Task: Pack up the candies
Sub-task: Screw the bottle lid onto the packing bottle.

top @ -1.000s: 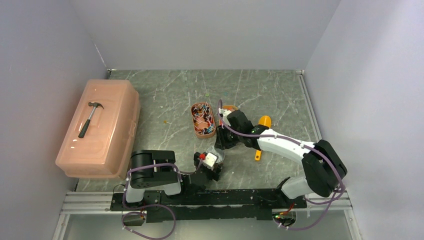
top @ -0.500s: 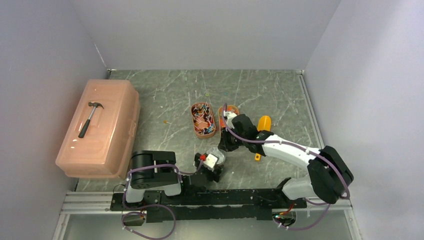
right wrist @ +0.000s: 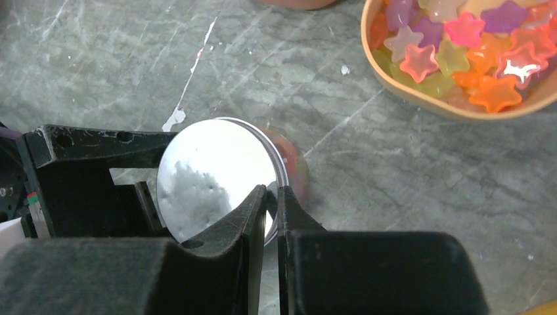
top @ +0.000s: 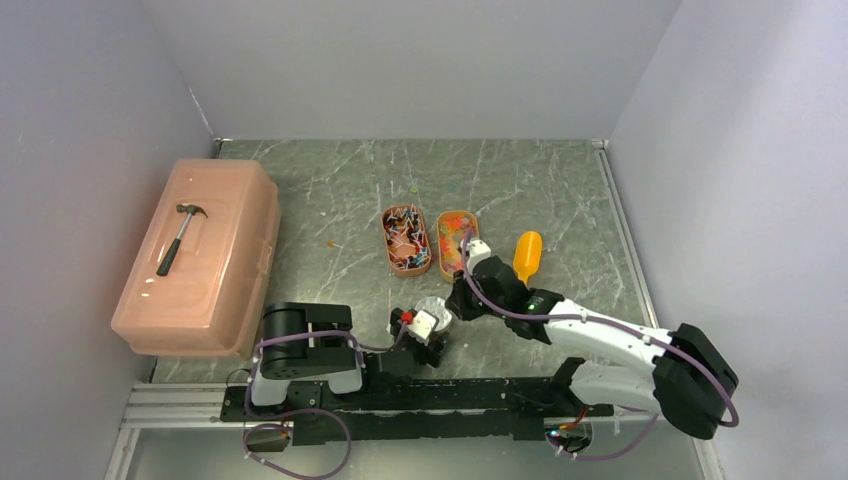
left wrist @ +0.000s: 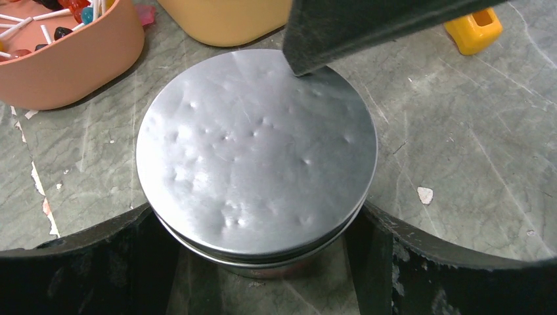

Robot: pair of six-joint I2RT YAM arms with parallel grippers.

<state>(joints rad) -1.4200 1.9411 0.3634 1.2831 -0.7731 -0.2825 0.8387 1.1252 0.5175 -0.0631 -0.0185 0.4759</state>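
The candies lie in two oval trays: wrapped sweets on sticks in the orange tray point(top: 406, 240) point(left wrist: 59, 56), and glossy star-shaped ones point(right wrist: 460, 46) in the yellow-orange tray point(top: 455, 238). My left gripper point(top: 425, 335) point(left wrist: 256, 262) is shut on a small clear jar point(right wrist: 297, 167), one finger on each side of it. A dented silver lid point(left wrist: 256, 151) point(right wrist: 210, 170) sits on top of the jar. My right gripper point(top: 457, 300) point(right wrist: 271, 193) is shut on the lid's rim. Coloured sweets show faintly through the jar wall.
A yellow-orange scoop point(top: 525, 255) lies right of the trays; its handle end point(left wrist: 469, 29) shows in the left wrist view. A large pink lidded box point(top: 215, 270) with a hammer point(top: 180, 238) on it stands at the left. Small crumbs dot the marbled table.
My right gripper has moved a little toward the near edge and closed on the lid of the jar held by my left gripper. The left arm has stayed put.
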